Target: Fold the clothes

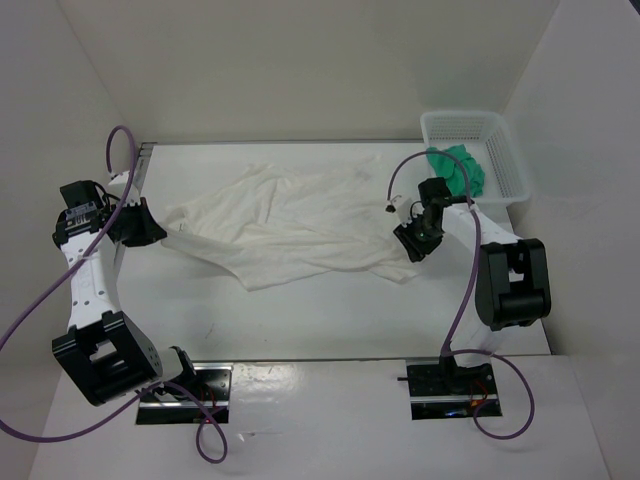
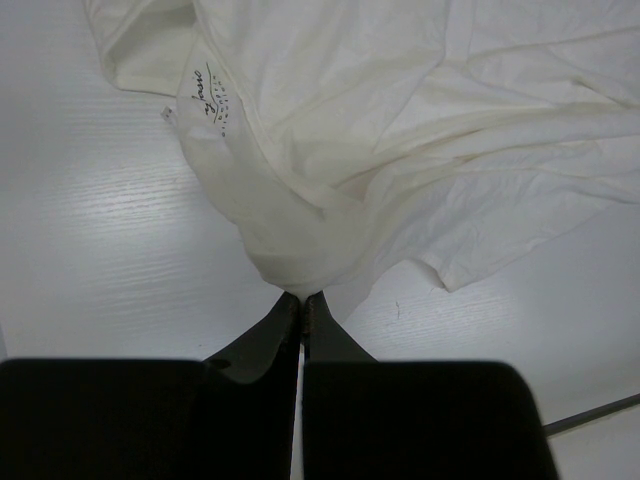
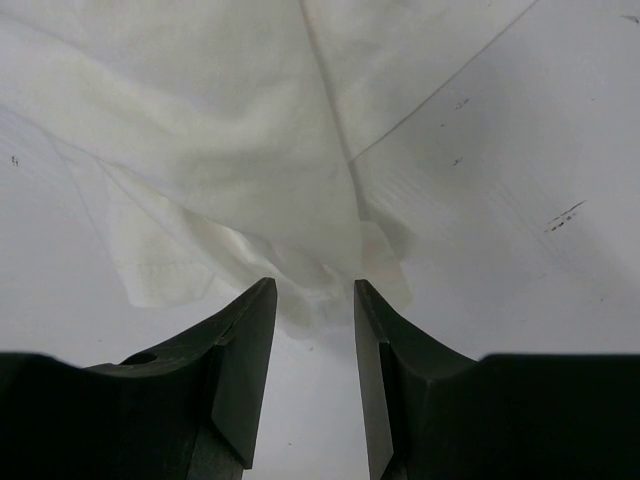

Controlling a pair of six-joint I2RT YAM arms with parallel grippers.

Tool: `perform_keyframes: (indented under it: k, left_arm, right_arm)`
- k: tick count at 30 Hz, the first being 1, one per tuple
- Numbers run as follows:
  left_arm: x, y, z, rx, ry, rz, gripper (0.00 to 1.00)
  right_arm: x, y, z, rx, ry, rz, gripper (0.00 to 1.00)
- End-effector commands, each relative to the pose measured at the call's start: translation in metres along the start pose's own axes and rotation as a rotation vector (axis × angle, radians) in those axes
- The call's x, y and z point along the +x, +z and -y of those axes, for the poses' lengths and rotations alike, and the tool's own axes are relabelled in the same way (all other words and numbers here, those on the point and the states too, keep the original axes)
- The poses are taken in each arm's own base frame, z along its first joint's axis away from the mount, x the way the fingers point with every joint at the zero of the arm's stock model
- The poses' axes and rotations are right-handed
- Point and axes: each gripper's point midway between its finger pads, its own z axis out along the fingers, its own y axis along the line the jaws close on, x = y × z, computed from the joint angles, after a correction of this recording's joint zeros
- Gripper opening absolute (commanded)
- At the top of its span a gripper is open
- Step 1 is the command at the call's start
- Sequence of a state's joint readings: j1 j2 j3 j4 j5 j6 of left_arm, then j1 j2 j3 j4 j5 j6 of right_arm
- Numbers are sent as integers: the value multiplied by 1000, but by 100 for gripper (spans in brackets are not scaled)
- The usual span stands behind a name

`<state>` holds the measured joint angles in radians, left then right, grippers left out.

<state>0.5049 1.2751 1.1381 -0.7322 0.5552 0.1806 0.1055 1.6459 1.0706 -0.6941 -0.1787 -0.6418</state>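
The clothes (image 1: 290, 225) are one large white wrinkled garment spread across the middle of the table. My left gripper (image 1: 160, 232) is at its left end, shut on a bunched edge of the fabric (image 2: 300, 270). From that pinch the cloth fans out, with a printed neck label (image 2: 212, 100) showing. My right gripper (image 1: 412, 243) is at the garment's right lower corner. In the right wrist view the right gripper (image 3: 315, 290) stands open. A crumpled corner of the clothes (image 3: 330, 270) lies just beyond the tips, with bare table between the fingers.
A white mesh basket (image 1: 505, 150) stands at the back right corner with a small green cloth (image 1: 455, 165) lying inside it. White walls close in the table on the left, back and right. A purple cable (image 1: 405, 170) loops above the right wrist.
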Motion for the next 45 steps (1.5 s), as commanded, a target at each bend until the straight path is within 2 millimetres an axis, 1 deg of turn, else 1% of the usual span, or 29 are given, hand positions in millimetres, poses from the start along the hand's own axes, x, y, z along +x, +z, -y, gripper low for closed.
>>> perform_keyframes:
  k: [1, 4, 7, 8, 13, 14, 15, 17, 18, 19, 24, 33, 34, 36, 37, 42, 45]
  left_arm:
    - [3, 3, 5, 29, 7, -2, 0]
    - [3, 3, 5, 29, 7, -2, 0]
    - [3, 3, 5, 29, 7, -2, 0]
    - [3, 3, 5, 29, 7, -2, 0]
    - [3, 3, 5, 29, 7, -2, 0]
    - [3, 3, 5, 29, 7, -2, 0]
    - [3, 3, 5, 29, 7, -2, 0]
    - [3, 3, 5, 29, 7, -2, 0]
    - [3, 3, 5, 29, 7, -2, 0]
    - [3, 3, 5, 29, 7, -2, 0]
    - [3, 3, 5, 29, 7, -2, 0]
    - [3, 3, 5, 29, 7, -2, 0]
    - [3, 3, 5, 29, 7, -2, 0]
    - [3, 3, 5, 29, 7, -2, 0]
    - [3, 3, 5, 29, 7, -2, 0]
    - [3, 3, 5, 29, 7, -2, 0]
    - [3, 3, 5, 29, 7, -2, 0]
  right_arm:
    - [-17, -16, 7, 19, -5, 59, 45]
    - [-14, -13, 9, 22, -3, 44, 40]
    - [-8, -4, 6, 7, 2, 23, 35]
    - [-4, -2, 4, 2, 3, 16, 35]
    - [-1, -1, 2, -3, 5, 9, 35]
    - [-1, -1, 3, -3, -5, 9, 37]
    - [1, -1, 1, -10, -3, -1, 37]
    - [5, 0, -2, -16, -1, -10, 42]
    - [8, 2, -3, -21, -9, -17, 42]
    - [11, 4, -2, -20, -7, -31, 45]
    - [19, 10, -2, -18, -3, -66, 45]
    - [21, 12, -3, -24, -1, -73, 45]
    - [24, 13, -5, -29, 0, -81, 45]
    - [24, 13, -5, -29, 0, -81, 45]
    - [28, 14, -5, -28, -7, -94, 45]
    - [29, 17, -7, -29, -15, -107, 47]
    - [35, 20, -8, -32, -13, -127, 47]
